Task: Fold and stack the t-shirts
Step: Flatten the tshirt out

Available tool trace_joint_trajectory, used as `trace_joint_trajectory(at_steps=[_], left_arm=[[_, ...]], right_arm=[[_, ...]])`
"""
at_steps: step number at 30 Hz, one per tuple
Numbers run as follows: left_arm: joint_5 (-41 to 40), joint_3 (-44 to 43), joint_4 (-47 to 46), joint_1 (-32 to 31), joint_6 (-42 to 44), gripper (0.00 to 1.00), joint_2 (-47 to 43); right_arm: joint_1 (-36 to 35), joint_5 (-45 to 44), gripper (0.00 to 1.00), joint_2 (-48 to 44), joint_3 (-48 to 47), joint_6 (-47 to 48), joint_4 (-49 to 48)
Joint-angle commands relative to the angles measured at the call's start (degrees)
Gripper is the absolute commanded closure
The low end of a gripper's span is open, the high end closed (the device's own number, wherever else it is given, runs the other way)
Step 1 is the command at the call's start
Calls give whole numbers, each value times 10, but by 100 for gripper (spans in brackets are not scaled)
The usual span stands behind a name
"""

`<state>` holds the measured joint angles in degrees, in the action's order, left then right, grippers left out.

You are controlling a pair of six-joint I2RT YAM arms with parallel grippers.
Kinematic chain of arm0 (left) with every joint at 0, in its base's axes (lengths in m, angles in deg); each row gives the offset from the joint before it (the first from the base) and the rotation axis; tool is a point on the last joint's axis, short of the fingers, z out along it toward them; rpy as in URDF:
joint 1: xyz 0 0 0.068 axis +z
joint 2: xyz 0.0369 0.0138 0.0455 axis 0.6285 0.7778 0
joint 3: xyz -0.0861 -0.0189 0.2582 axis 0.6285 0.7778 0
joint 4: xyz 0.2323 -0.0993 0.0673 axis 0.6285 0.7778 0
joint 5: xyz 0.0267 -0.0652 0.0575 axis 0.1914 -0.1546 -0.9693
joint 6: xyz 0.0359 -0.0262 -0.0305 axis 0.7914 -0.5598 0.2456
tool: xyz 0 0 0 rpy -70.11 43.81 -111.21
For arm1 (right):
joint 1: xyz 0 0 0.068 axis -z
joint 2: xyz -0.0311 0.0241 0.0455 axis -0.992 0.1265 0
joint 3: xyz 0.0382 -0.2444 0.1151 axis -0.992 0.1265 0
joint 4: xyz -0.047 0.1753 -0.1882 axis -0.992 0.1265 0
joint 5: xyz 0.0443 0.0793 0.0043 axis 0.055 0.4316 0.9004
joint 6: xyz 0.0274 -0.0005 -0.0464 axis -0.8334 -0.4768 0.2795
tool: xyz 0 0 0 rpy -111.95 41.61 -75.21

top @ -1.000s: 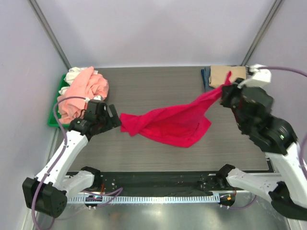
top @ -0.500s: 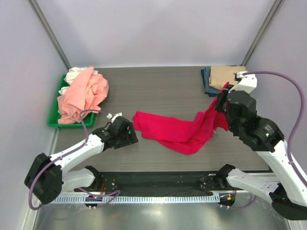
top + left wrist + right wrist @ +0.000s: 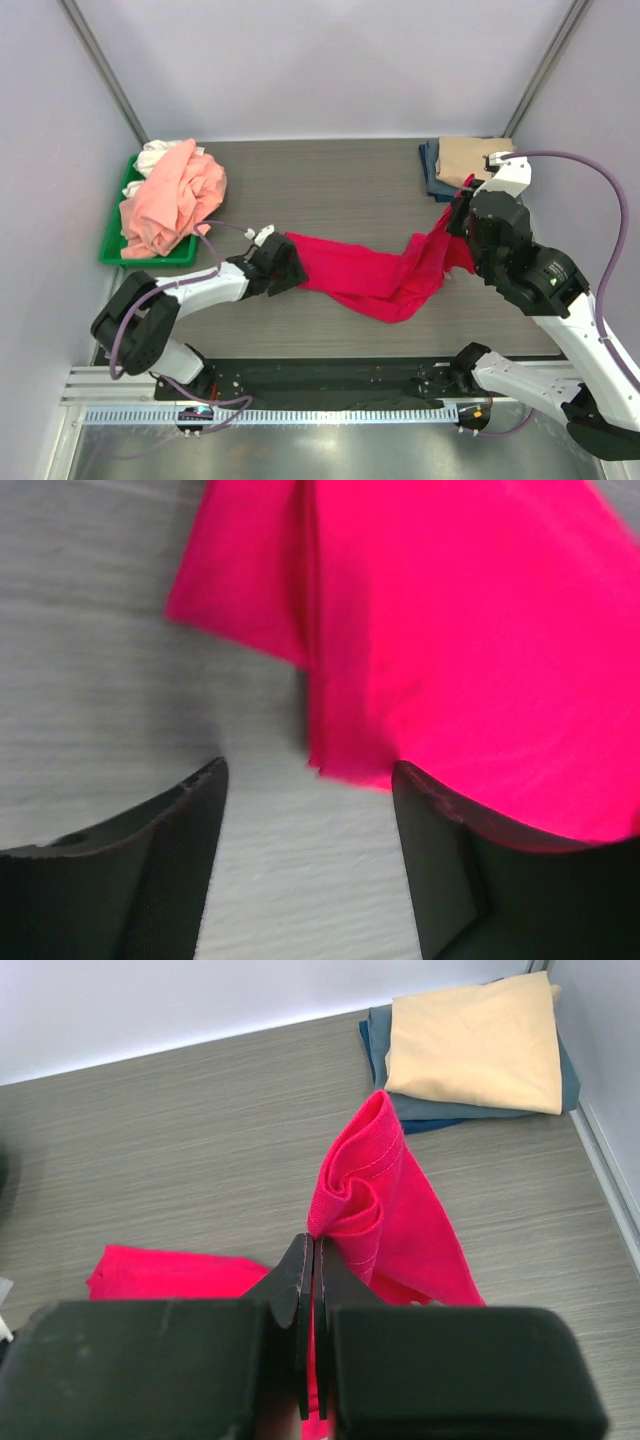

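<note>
From above, the crimson t-shirt [image 3: 370,275] lay across the table [image 3: 330,190], with the left gripper [image 3: 290,268] at its left end and the right gripper [image 3: 462,205] holding its right end raised. Left wrist: jaws were spread, the hem just ahead. Right wrist: jaws pinched a bunched fold.

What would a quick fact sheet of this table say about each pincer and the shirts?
left pincer: open, holding nothing, low at the left edge of the red shirt
right pincer: shut on a bunched corner of the red shirt, raised off the table
red shirt: crumpled, mostly lying mid-table
folded stack: tan shirt on navy shirt, far right corner
unfolded heap: pink shirt and white shirt in the green tray, far left
</note>
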<state>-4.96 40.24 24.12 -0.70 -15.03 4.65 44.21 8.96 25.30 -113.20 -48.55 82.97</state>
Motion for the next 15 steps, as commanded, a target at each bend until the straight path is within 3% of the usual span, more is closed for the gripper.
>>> trace_joint_trajectory(at_steps=[1, 4, 5, 6, 10, 15], left_arm=[[-8, -22, -48, -2, -16, 38, 61], [16, -36, -68, -2, -24, 72, 89], [33, -39, -69, -2, -35, 93, 88], [40, -40, -69, -2, -40, 100, 83], [40, -66, -16, -11, -57, 100, 0], [-5, -184, 182, -17, -33, 100, -139]], right_arm=[[-1, -10, 99, -1, 3, 7, -31], [-1, -14, 99, 0, 6, 12, -32], [-1, -16, 99, -1, 5, 13, -32], [-1, -17, 99, -2, 4, 15, -31], [-1, -19, 99, -9, -3, 15, -28], [-1, 4, 99, -21, -67, 0, 3]])
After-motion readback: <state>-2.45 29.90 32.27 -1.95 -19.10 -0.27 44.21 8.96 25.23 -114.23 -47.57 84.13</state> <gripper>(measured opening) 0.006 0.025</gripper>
